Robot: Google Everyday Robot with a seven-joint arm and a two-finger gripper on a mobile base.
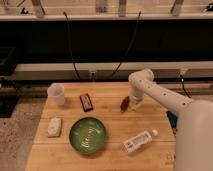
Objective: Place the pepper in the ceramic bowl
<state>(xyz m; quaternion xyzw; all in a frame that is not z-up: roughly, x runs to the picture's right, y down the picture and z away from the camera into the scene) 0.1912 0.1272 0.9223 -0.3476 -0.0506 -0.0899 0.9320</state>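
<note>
- A white cup, a flat black-and-red bar, a white pad and a bottle lying on its side share the wooden table.
- The bar lies between cup and pepper.
- The pepper is small, dark red-brown and tapered. It sits right of centre on the table, well apart from the green bowl nearer the front.
- The gripper points down just beside the pepper, on its right.
- It is partly open; whether it is touching the pepper cannot be told.
</note>
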